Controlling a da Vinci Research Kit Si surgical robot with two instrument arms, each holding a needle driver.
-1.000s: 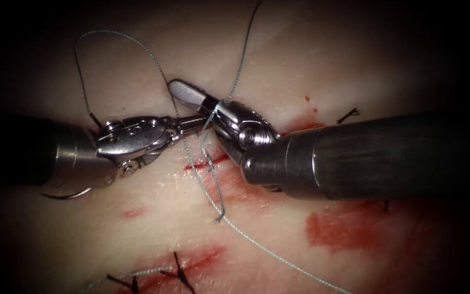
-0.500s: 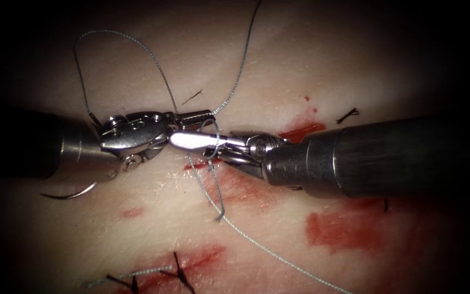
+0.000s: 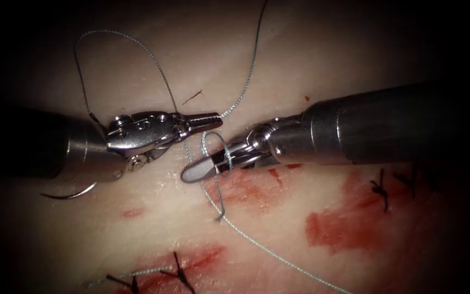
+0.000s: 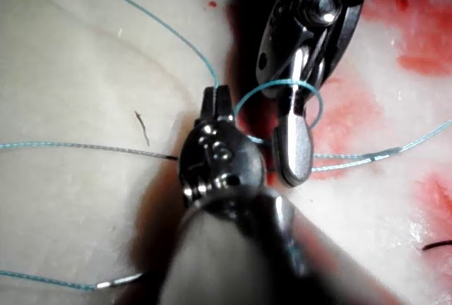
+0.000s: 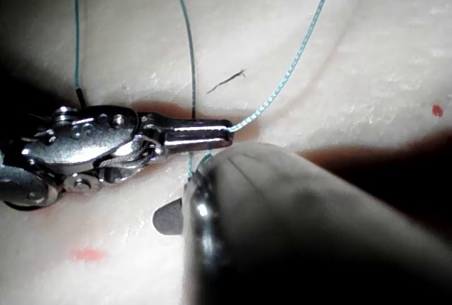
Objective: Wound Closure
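Toward the near edge of the tissue (image 3: 137, 239) sit dark finished stitches (image 3: 178, 272); the free thread tail (image 3: 218, 204) runs lengthwise from there up to the right tool (image 3: 194, 173), the nearer tool, smooth steel jaws apparently pressed together on nothing, a thread loop (image 3: 227, 158) wound round them. The curved needle (image 3: 69, 193) lies loose on the tissue, left of the cut; farther, the left tool (image 3: 213, 118) pinches the braided thread (image 3: 159, 65) at its tips.
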